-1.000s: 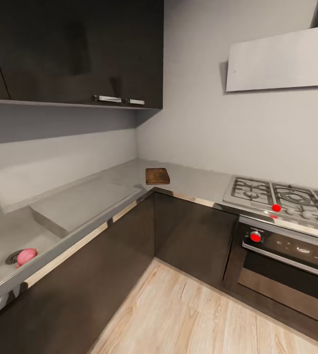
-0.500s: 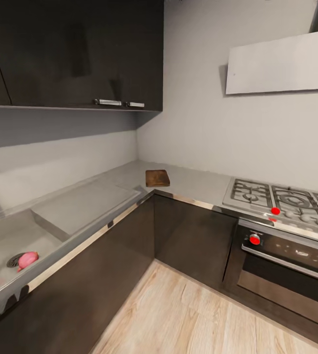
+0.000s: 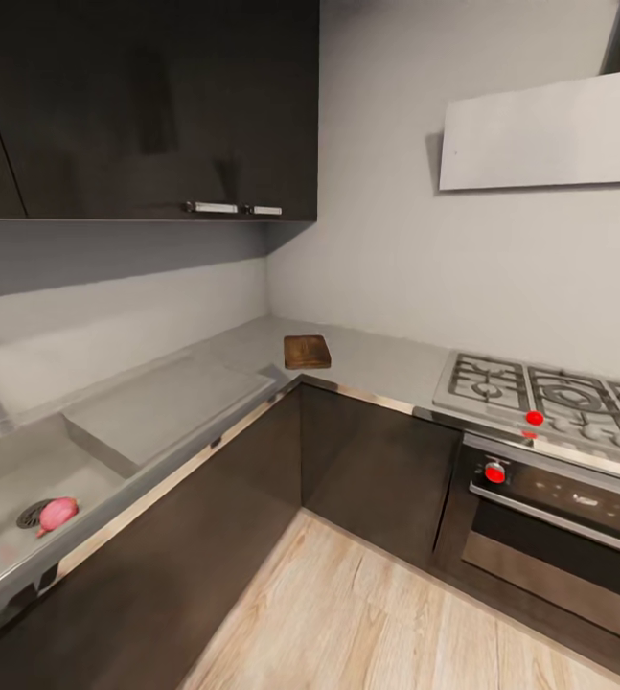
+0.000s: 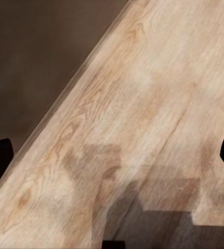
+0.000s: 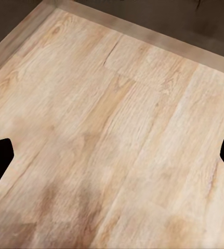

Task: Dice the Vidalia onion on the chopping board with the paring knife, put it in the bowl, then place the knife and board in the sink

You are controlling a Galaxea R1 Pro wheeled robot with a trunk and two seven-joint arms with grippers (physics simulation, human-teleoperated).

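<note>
Left gripper [image 4: 112, 155]: fingertips sit dark at the two opposite edges of the left wrist view, spread wide, nothing between them; released. Right gripper [image 5: 112, 155]: same in the right wrist view, tips far apart, empty. Both hang over pale wood-grain floor [image 5: 117, 119]; a dark cabinet front [image 4: 34, 57] runs along one side of the left wrist view.

Outward, head view: we face an L-shaped kitchen corner. The sink [image 3: 3, 565] lies at far left, a brushed steel basin; the Vidalia onion [image 3: 57, 514] rests in it, rendered pink and rounded, touching the round drain [image 3: 32, 515]. The flat drainboard [image 3: 161, 407] adjoins the basin. The chopping board [image 3: 307, 351], dark brown with rounded corners, lies flat on the matte grey countertop [image 3: 377, 359] in the corner, well apart from the sink. A steel hob [image 3: 549, 393] with red knobs sits at right over an oven [image 3: 559, 537]. We cannot make out knife or bowl.

Step in hand, as we judge it: approach for the onion. We would turn the base toward the sink and close in squarely; the onion is smooth and round, likely to roll on steel, so the open fingers should descend around its widest part.
</note>
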